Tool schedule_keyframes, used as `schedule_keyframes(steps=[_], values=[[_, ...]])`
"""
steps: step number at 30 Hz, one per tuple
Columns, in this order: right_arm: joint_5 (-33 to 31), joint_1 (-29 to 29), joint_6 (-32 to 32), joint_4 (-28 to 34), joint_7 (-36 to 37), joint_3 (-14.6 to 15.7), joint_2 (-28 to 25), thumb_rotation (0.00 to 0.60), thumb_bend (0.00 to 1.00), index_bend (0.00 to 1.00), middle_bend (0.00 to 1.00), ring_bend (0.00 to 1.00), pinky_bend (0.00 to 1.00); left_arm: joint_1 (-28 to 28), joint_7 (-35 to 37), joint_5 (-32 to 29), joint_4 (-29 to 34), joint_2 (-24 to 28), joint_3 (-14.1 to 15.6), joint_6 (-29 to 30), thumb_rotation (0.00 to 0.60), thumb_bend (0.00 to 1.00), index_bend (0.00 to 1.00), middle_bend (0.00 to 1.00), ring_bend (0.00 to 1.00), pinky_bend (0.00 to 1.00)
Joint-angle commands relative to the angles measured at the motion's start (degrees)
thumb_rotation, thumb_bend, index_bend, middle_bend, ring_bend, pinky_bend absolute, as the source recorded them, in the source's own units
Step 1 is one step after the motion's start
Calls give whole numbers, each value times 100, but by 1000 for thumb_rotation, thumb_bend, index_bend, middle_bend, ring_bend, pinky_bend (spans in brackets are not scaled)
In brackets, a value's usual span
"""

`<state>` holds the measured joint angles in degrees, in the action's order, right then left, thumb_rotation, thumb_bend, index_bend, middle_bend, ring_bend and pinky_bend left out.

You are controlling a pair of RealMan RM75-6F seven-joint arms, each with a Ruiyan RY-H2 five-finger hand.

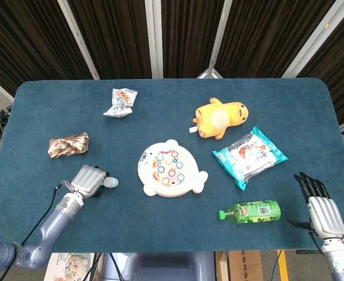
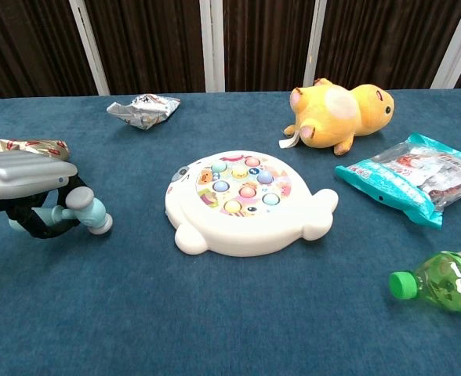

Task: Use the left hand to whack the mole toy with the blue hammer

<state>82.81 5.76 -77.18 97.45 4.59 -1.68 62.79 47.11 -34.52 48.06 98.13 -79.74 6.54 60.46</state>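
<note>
The mole toy [image 1: 171,168] [image 2: 246,200] is a white whale-shaped board with coloured buttons, lying mid-table. My left hand [image 1: 88,181] [image 2: 28,192] grips the blue hammer [image 1: 109,183] [image 2: 86,212] low over the cloth, well left of the toy, the hammer head pointing toward it. A clear gap separates hammer head and toy. My right hand [image 1: 319,204] hovers over the table's near right edge, fingers extended and holding nothing; it does not show in the chest view.
A yellow plush [image 1: 220,117] [image 2: 339,113], a blue snack bag [image 1: 250,155] [image 2: 417,178] and a green bottle [image 1: 251,211] [image 2: 442,280] lie right of the toy. A foil wrapper [image 1: 68,145] [image 2: 23,146] and a crumpled packet [image 1: 120,102] [image 2: 143,110] lie to the left.
</note>
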Motion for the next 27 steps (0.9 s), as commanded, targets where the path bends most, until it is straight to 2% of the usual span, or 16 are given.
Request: schedule_keyframes(steps=[1,15,27], values=[[10,0,3,4,8,7,-3,600,192,0,0,0,0,-10,-109,-15,-65,-91,-30,-12,600,687,594,474,381,542],[33,-11,-8,15,29,24,-19,600,192,0,0,0,0,-143,-402,-63,-278,-418,-176,49,600,629,533,442,365,531],[76,-19,-26,13,57,40,-33,600,192,0,0,0,0,-271,-731,-114,-448,-615,-227,240,600,483,440,388,332,486]])
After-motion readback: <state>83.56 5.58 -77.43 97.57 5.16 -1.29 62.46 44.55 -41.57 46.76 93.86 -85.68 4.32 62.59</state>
